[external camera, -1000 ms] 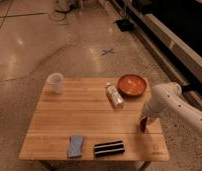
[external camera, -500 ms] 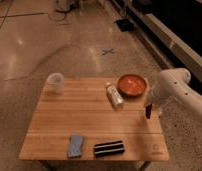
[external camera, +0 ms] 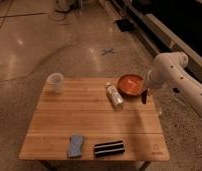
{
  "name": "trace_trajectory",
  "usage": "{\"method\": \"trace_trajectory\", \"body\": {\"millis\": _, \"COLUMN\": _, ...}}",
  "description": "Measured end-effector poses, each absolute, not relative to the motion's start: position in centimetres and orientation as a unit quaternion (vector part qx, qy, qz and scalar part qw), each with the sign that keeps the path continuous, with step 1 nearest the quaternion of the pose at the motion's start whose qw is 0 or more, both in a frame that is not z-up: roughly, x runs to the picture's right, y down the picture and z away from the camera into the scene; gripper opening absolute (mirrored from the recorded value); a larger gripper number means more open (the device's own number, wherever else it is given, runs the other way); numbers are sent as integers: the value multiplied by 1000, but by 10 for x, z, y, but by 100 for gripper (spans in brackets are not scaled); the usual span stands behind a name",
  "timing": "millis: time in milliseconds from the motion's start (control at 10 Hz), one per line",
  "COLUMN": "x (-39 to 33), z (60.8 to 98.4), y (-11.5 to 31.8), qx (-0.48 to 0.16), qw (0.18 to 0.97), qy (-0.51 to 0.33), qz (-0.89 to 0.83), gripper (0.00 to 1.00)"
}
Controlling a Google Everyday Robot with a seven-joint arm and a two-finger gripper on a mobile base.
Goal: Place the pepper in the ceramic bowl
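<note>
**Pepper carried at the right edge, bowl just beside it**

At the far-left corner of the worktop [external camera: 94, 120] stood a translucent white cup [external camera: 55, 82]. Along the near edge lay a blue cloth [external camera: 76, 145] and, just to its right, a black-and-white striped block [external camera: 109, 148]. Past the middle, toward the far edge, a small bottle [external camera: 114, 94] lay on its side, touching or nearly touching the ceramic bowl [external camera: 130, 85], which sat at the far-right corner.

The gripper [external camera: 145, 95] hung at the right edge, just right of the bowl, clamped on the pepper [external camera: 144, 97], which pointed downward below the fingers.

To do the step well, the pepper probably needed a short move left and toward the far edge until it hung over the bowl's orange-red inside, clear of the rim, then a low release so it would not bounce out. The bottle crowded the bowl's left side, so an overshoot leftward risked a knock. The right side, off the worktop, was open floor and gave the arm free room.
</note>
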State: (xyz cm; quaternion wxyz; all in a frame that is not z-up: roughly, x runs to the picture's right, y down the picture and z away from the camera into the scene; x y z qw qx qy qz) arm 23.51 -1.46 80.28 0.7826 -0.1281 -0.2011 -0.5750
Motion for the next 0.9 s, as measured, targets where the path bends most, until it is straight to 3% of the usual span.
{"method": "trace_trajectory", "body": {"millis": 400, "x": 229, "z": 835, "y": -58, "qx": -113, "qw": 783, "qy": -171, "qz": -587, "gripper": 3}}
{"method": "trace_trajectory", "body": {"millis": 900, "x": 222, "z": 888, "y": -77, "qx": -100, "qw": 786, "qy": -152, "qz": -590, "gripper": 53}}
